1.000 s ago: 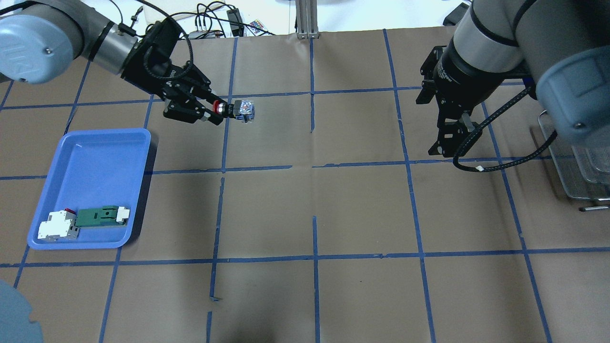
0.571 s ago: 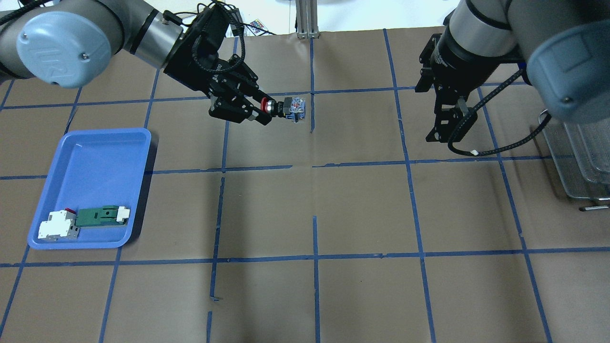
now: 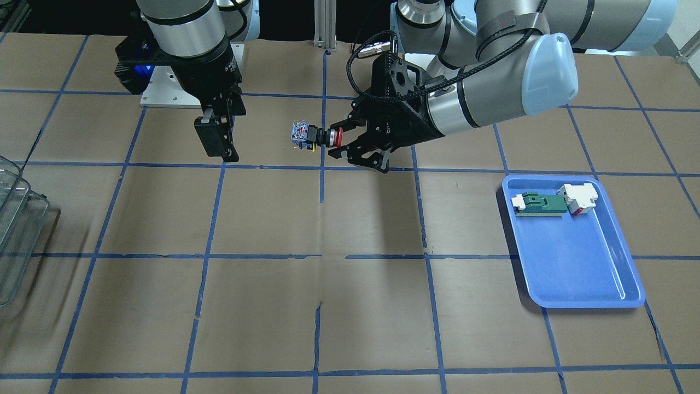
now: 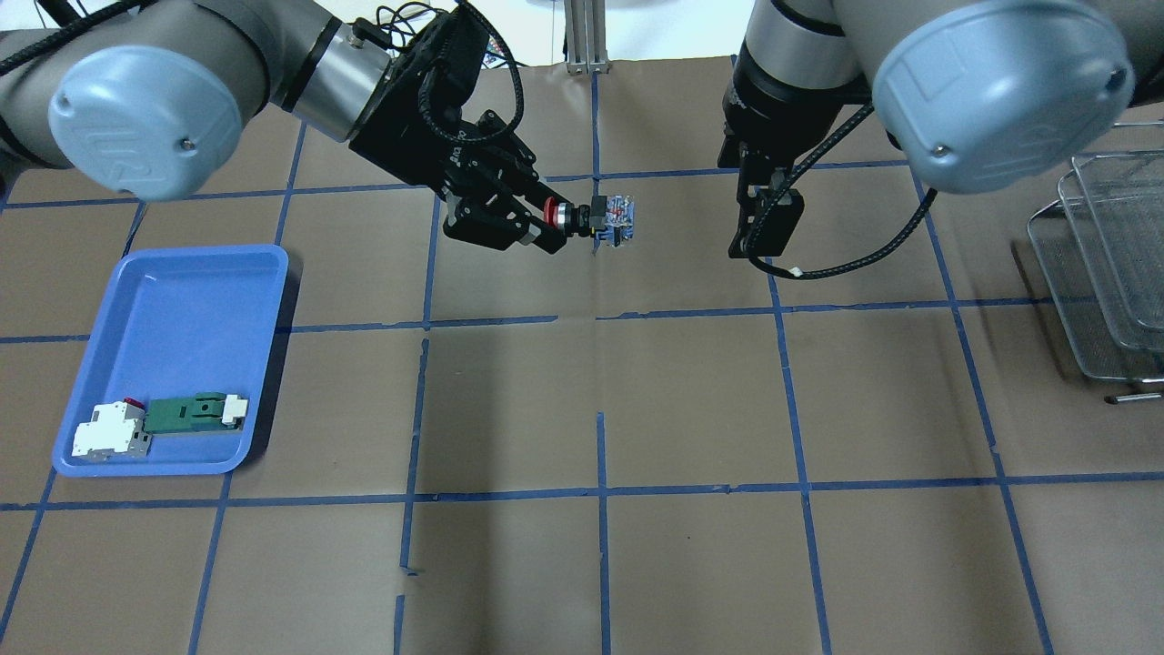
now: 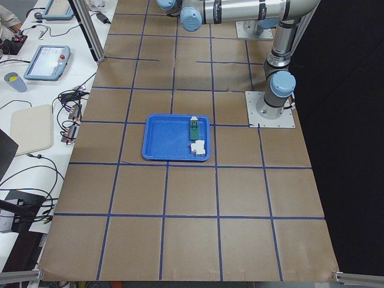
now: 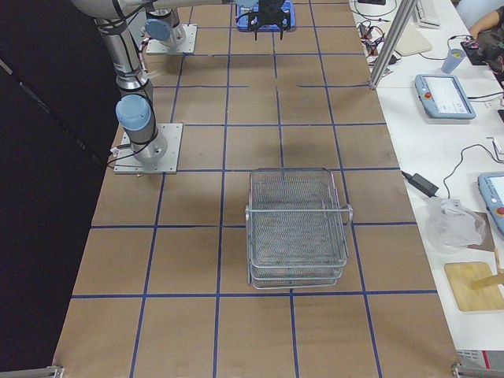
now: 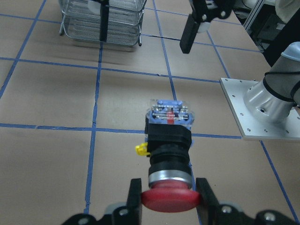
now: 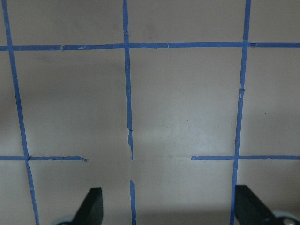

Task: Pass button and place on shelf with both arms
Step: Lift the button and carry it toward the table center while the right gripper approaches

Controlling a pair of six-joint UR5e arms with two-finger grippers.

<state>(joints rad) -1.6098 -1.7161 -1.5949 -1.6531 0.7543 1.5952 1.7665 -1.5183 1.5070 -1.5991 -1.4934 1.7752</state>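
The button (image 4: 611,218) has a red mushroom head, a black collar and a blue-and-clear block. My left gripper (image 4: 551,216) is shut on its red head and holds it level above the table's centre line, block pointing towards the right arm. It shows the same way in the front view (image 3: 304,134) and in the left wrist view (image 7: 168,133). My right gripper (image 4: 768,227) hangs open and empty, fingers pointing down, to the right of the button and apart from it. The right wrist view shows its fingers (image 8: 93,204) wide apart over bare paper. The wire-mesh shelf (image 4: 1105,273) stands at the far right.
A blue tray (image 4: 173,309) at the left holds a green-and-white module (image 4: 195,411) and a white block with red (image 4: 111,429). Brown paper with blue tape lines covers the table. The shelf also shows in the right exterior view (image 6: 298,228).
My left arm has carried the button to the right, up to the table's centre line. My right arm has moved left towards it, away from the shelf.
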